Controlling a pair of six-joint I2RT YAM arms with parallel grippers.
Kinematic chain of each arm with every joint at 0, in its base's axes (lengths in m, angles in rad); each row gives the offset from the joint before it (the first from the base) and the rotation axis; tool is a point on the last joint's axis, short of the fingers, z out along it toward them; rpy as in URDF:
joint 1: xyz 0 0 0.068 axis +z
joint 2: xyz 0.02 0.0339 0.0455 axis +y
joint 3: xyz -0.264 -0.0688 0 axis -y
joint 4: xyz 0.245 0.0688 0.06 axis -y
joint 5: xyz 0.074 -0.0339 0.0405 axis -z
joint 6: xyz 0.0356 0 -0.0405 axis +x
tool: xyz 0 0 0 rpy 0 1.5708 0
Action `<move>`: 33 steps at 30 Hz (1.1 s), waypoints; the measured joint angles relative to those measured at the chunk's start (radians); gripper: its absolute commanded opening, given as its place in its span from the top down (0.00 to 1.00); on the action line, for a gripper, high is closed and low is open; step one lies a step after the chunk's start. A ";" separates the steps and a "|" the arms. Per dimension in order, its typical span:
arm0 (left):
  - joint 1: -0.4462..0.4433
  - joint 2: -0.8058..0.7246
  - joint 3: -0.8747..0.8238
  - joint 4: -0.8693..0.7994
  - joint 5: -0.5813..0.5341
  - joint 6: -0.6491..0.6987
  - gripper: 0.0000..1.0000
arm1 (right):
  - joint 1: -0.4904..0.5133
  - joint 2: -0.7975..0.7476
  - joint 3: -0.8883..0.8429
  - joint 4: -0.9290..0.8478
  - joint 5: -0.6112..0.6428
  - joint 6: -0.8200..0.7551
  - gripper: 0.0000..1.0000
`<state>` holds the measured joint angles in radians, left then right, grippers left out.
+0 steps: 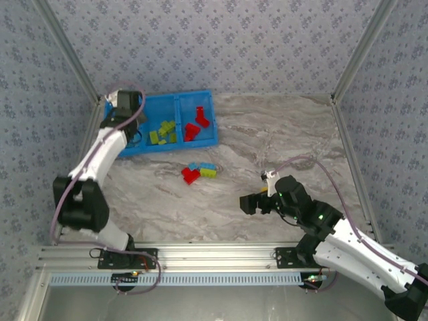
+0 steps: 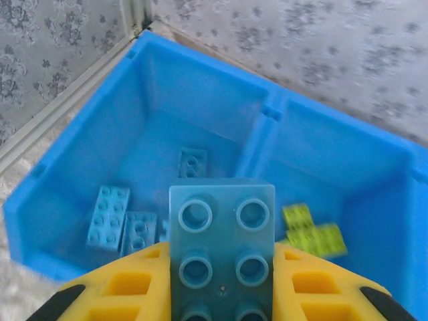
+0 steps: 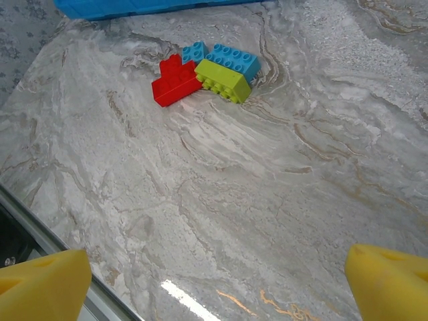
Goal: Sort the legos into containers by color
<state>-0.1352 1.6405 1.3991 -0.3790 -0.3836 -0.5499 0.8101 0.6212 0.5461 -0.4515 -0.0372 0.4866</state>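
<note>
Above a grey marbled tabletop [image 1: 281, 140] walled in patterned paper, I am clamping my left gripper [image 1: 127, 101] on a light blue brick [image 2: 222, 247] and holding it over the left compartment of the blue tray [image 2: 200, 87], where other light blue bricks [image 2: 110, 217] are lying. Lime green bricks [image 1: 162, 132] are sitting in the middle compartment and red bricks [image 1: 196, 124] in the right one. My right gripper [image 1: 251, 204] is hanging wide open over bare table, well apart from two loose red bricks [image 3: 175, 81], a loose lime green brick [image 3: 223, 80] and two loose light blue bricks [image 3: 234, 60] bunched together near the tray.
</note>
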 measured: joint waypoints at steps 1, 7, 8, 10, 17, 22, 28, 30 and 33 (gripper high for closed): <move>0.024 0.060 0.044 -0.002 0.017 0.000 0.73 | 0.000 -0.002 0.000 -0.003 0.000 0.000 0.00; 0.107 0.256 0.158 -0.045 0.078 -0.004 0.60 | 0.000 -0.005 0.000 -0.032 -0.001 0.000 0.00; 0.117 0.265 0.166 -0.057 0.086 -0.008 0.53 | 0.000 -0.005 0.000 -0.035 -0.001 0.000 0.00; 0.135 0.272 0.182 -0.074 0.102 -0.014 0.44 | 0.000 -0.005 0.000 -0.039 0.000 0.000 0.00; 0.155 0.244 0.250 -0.131 0.158 -0.015 0.44 | 0.000 -0.005 0.000 -0.038 0.000 0.010 0.00; 0.108 0.016 0.111 -0.145 0.212 -0.045 0.43 | 0.000 -0.002 -0.002 -0.022 0.008 0.023 0.00; -0.193 -0.459 -0.151 -0.078 0.290 0.005 0.32 | 0.000 0.108 0.003 0.038 0.015 0.003 0.00; -0.267 -0.565 -0.212 -0.054 0.349 0.075 0.30 | 0.000 0.187 0.025 0.053 0.014 -0.019 0.00; -0.340 -0.664 -0.266 -0.061 0.434 0.241 0.25 | 0.008 0.362 0.090 0.090 0.014 -0.072 0.00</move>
<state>-0.4747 0.9768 1.1336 -0.4397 0.0505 -0.3088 0.8185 0.9829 0.6357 -0.3614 -0.0231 0.4149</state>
